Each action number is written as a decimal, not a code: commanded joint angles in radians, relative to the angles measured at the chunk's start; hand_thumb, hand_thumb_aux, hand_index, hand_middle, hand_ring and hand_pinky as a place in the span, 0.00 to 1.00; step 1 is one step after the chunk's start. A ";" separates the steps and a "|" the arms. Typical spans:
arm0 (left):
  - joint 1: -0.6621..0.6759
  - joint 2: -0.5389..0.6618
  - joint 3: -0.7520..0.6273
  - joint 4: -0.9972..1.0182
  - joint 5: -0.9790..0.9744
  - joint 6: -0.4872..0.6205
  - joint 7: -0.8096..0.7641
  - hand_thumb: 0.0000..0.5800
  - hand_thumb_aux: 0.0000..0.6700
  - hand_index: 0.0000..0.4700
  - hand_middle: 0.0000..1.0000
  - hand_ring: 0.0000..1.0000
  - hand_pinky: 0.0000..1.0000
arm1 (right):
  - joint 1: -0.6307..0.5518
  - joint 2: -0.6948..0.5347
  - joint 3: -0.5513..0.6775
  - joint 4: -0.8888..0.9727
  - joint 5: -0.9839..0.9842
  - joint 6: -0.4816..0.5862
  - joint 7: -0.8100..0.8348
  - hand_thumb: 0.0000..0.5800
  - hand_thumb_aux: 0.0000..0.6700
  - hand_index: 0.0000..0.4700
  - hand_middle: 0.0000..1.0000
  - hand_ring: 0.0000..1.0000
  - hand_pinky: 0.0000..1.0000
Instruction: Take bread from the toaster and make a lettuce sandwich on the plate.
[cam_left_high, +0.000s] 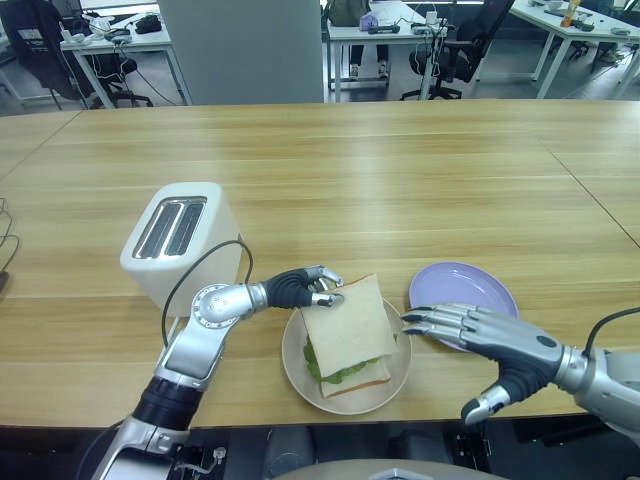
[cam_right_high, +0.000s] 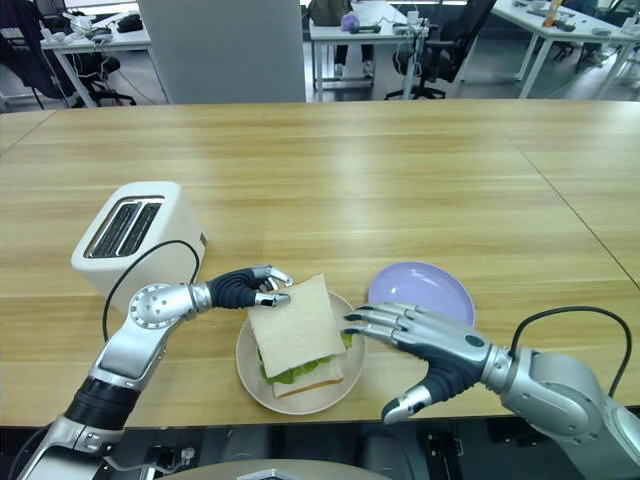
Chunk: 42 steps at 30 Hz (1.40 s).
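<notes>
Toaster (cam_left_high: 180, 240) and purple plate (cam_left_high: 470, 285) flank the sandwich plate (cam_left_high: 295, 372)

A white two-slot toaster (cam_left_high: 180, 240) stands upright at the left of the counter, near its front edge. To its right, close to the front edge, a round beige plate (cam_left_high: 293, 365) carries the sandwich: a bottom slice (cam_left_high: 362, 385), green lettuce (cam_left_high: 343, 374) showing along its near side, and a pale square top slice (cam_left_high: 348, 325) covering them, set askew.

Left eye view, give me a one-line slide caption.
Left hand pinches the top bread slice over lettuce on the beige plate; right hand hovers open nearby.
</notes>
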 joint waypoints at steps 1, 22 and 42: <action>-0.018 -0.012 -0.039 0.081 0.045 -0.048 0.000 1.00 1.00 0.98 1.00 1.00 1.00 | -0.027 0.031 0.054 -0.003 -0.035 0.002 0.040 0.11 0.06 0.06 0.00 0.00 0.00; -0.017 -0.008 -0.113 0.112 0.105 -0.051 -0.019 1.00 1.00 0.98 1.00 1.00 1.00 | -0.122 0.210 0.275 0.119 -0.255 -0.010 0.056 0.00 0.00 0.00 0.00 0.00 0.00; -0.048 -0.040 -0.162 0.182 0.225 -0.112 0.045 1.00 1.00 0.98 1.00 1.00 1.00 | -0.224 0.319 0.521 0.307 -0.489 -0.014 0.046 0.00 0.00 0.00 0.00 0.00 0.00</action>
